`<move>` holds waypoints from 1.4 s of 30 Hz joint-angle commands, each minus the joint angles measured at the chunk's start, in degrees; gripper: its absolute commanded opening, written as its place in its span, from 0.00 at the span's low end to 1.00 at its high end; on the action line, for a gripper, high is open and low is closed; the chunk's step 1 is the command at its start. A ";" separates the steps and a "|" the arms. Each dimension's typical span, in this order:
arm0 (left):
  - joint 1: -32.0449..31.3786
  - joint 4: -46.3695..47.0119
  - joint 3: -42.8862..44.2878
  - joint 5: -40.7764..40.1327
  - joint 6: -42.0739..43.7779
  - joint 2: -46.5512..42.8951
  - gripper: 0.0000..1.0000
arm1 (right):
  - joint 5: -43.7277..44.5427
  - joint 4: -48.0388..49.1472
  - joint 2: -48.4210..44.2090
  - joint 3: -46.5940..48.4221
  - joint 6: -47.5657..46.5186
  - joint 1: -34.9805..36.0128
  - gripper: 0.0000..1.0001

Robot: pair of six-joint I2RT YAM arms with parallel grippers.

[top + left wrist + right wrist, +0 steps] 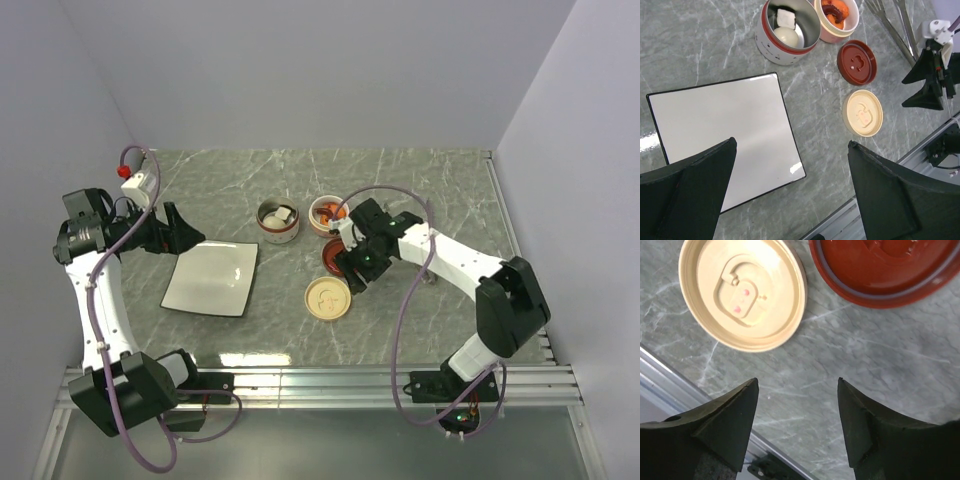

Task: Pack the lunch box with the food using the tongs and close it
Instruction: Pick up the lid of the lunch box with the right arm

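Food looks packed in the pots, tongs lying aside. Lidding comes next, I'd say. Right pincer, open and empty, hovers near the dark red lid and must straddle its rim. Left pincer gapes wide, empty.

Round steel-lined lunch tin, upright, open, mid-table: holds white egg-like ball and white square piece.
Pale round cup, just right: orange fried bits.
Dark red round lid and cream round lid, lying nearer.
Slim silver metal tongs, flat, far right.
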 commanded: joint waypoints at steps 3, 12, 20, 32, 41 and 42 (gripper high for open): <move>0.21 3.45 -2.22 -0.74 -1.90 -1.82 1.00 | 2.86 4.62 3.64 0.90 2.20 3.03 0.70; 0.21 4.42 -3.19 -0.30 -1.90 0.11 0.99 | 4.44 7.17 10.50 2.92 3.43 5.40 0.62; 0.21 5.47 -4.33 -0.56 -2.08 0.46 0.99 | 6.37 8.23 14.54 3.98 4.49 5.49 0.43; 0.21 4.95 -2.40 0.58 -2.16 1.26 1.00 | -1.86 5.68 12.01 4.42 3.35 5.40 0.00; 0.30 6.00 1.64 9.16 -4.54 0.29 1.00 | -32.45 6.73 0.93 16.61 7.98 3.74 0.00; 0.13 6.00 1.99 10.93 -4.63 0.29 0.99 | -34.65 7.17 0.84 18.55 8.79 3.39 0.00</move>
